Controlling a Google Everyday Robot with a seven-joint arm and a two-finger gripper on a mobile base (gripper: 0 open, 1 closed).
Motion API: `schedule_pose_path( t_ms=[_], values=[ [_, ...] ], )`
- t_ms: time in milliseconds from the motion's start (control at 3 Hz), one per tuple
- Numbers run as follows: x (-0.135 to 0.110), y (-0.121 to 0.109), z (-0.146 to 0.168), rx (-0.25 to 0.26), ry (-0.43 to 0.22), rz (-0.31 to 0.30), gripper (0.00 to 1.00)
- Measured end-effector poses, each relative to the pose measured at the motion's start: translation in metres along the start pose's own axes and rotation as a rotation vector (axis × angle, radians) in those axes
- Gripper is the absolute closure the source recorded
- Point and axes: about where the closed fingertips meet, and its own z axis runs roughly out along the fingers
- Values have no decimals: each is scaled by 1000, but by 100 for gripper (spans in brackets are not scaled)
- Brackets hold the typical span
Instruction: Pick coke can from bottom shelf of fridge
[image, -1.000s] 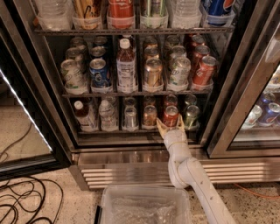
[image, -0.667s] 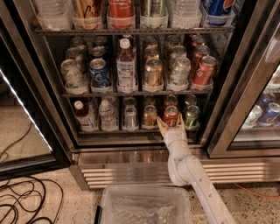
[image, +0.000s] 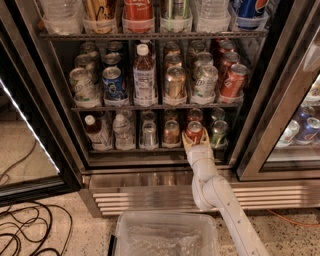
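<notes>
Straddling the coke can (image: 194, 131) on the fridge's (image: 260, 131) bottom shelf (image: 125, 149) with fingers apart, the gripper (image: 196, 143) is at the grasp step; next, close firmly and withdraw

Pepsi logo on blue bottle (image: 248, 7), top of fridge (image: 165, 179)

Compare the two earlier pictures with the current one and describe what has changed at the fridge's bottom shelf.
Only the gripper's fingers moved, closing in. The gripper stays at the foot of the coke can on the bottom shelf of the fridge, and the can stands where it did. The green can beside it and the clear bin on the floor are unchanged too.
</notes>
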Motion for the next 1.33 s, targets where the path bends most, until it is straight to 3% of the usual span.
schedule_pose_path(
  t_ms=[333, 1000, 1333],
  values=[
    [-1, 1, -6, -11, -9, 6, 99],
    [-8, 5, -13, -33, -25, 14, 100],
    [-41, 15, -41, -106, -72, 29, 100]
  ],
)
